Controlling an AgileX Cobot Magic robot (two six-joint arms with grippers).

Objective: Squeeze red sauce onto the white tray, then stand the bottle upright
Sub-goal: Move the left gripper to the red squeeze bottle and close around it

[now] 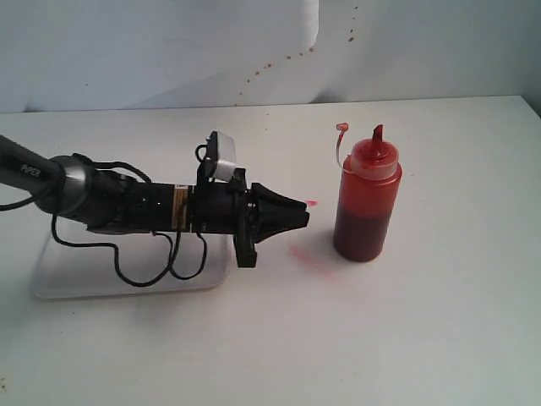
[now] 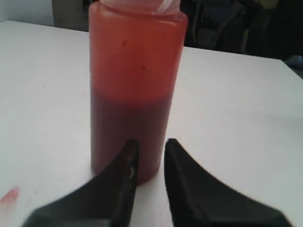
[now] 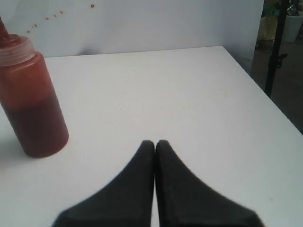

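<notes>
Nearest the lens, the left gripper points at the foot of the bottle, its black jaws a narrow gap apart and clamped on nothing; whether the tips touch the plastic or sit just short of it I cannot tell. In the exterior view the bottle stands upright on the table, well to the right of the white tray, with dark sauce filling its lower half and the tethered cap curling off the nozzle. The left arm lies across the tray and hides much of it; no dark blob shows on the bare rim, only a faint pink smear on the table between gripper and bottle. The right gripper hangs off to the side with its jaws pressed together, empty. This looks like the approach, with the bottle not yet picked up. The next move calls for a straight, level advance to the bottle, as a sideways nudge could tip it.
</notes>
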